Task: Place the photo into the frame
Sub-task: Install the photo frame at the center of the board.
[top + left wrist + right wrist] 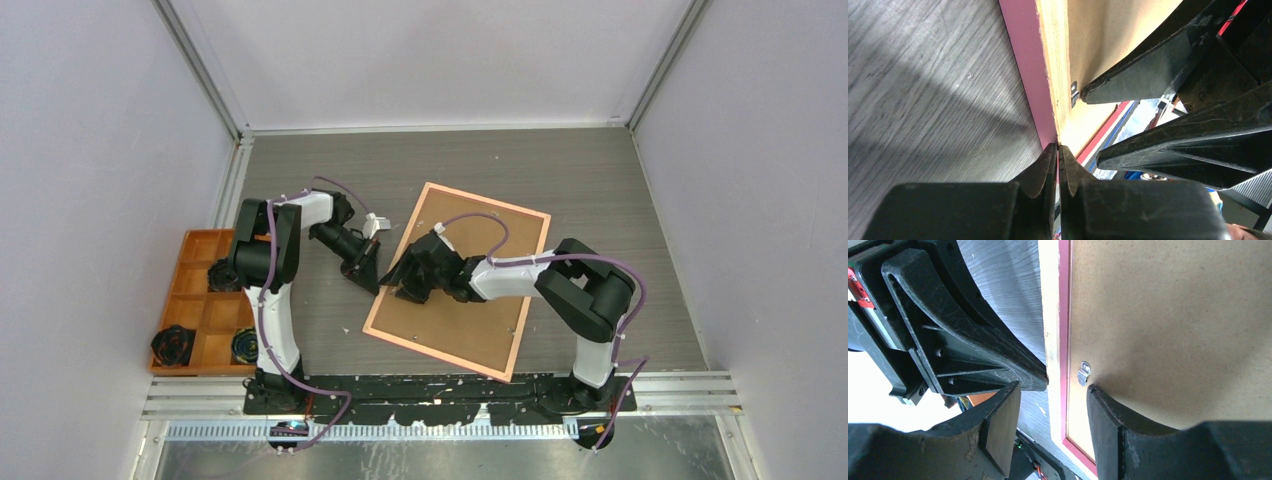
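Note:
The frame (528, 297) lies face down on the table, with the brown backing board (480, 325) filling its opening. The photo is hidden. My left gripper (368, 272) is shut, its tips (1058, 150) against the frame's pink left side (1023, 65). My right gripper (400, 285) is open and straddles the frame's left rail (1050, 315). Its midpoint (1053, 387) is over that rail, one finger over the table. The other finger rests on the backing board (1173, 305) beside a small metal tab (1084, 374). The tab also shows in the left wrist view (1074, 94).
An orange compartment tray (190, 236) stands at the left edge and holds three black round items (172, 345). The two grippers are very close together at the frame's left edge. Walls enclose the table on three sides.

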